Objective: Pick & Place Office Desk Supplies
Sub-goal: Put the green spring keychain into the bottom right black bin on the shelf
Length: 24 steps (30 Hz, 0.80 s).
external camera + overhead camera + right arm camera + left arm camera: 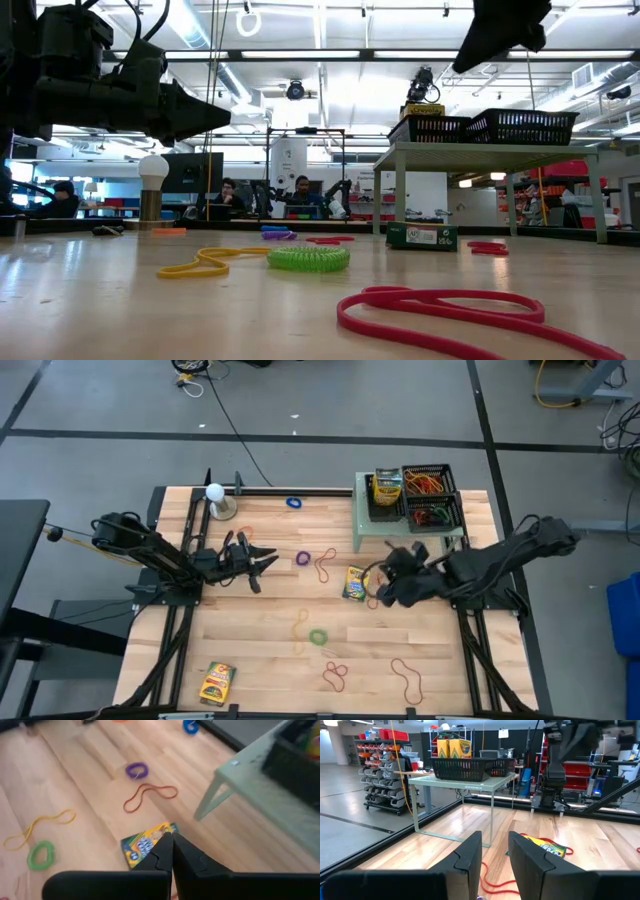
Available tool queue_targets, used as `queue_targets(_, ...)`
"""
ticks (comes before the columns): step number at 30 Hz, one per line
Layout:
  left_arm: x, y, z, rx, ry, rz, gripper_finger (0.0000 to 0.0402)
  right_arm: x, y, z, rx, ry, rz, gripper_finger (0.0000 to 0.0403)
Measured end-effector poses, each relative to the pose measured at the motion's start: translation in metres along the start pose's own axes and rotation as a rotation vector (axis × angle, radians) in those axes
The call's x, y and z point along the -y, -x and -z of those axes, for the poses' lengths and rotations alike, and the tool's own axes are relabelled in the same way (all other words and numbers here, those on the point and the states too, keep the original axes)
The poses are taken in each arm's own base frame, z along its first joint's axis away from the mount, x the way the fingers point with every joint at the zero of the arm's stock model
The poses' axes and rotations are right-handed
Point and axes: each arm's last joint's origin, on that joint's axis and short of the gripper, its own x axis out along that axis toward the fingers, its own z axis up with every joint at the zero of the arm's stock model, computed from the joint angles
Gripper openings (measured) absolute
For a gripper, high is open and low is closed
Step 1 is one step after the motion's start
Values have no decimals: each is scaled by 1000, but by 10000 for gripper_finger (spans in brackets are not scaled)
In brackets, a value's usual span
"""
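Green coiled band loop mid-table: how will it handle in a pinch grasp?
The green coiled band loop looks thin and soft, so probably floppy and very light. It lies flat on the wooden table, so it likely slides if nudged and won't roll.

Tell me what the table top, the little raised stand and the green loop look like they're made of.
Table top: pale wood planks, visible grain, slight sheen. Raised stand: probably painted metal, thin pale-green legs and shelf. Green loop: likely rubber or plastic, ribbed, glossy.
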Motion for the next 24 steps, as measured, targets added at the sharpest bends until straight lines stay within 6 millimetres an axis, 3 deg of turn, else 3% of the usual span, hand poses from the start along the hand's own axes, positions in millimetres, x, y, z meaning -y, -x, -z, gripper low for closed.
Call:
queue_targets(10, 0, 0, 0, 0, 0, 0, 104, -33, -24, -1, 28, 48, -101, 7)
queue_targets(18, 0, 0, 0, 0, 0, 0, 104, -76, -68, -4, 60, 237, -350, 7)
queue_targets(24, 0, 0, 0, -1, -1, 0, 104, -109, -106, 28, -38, 294, -451, 8)
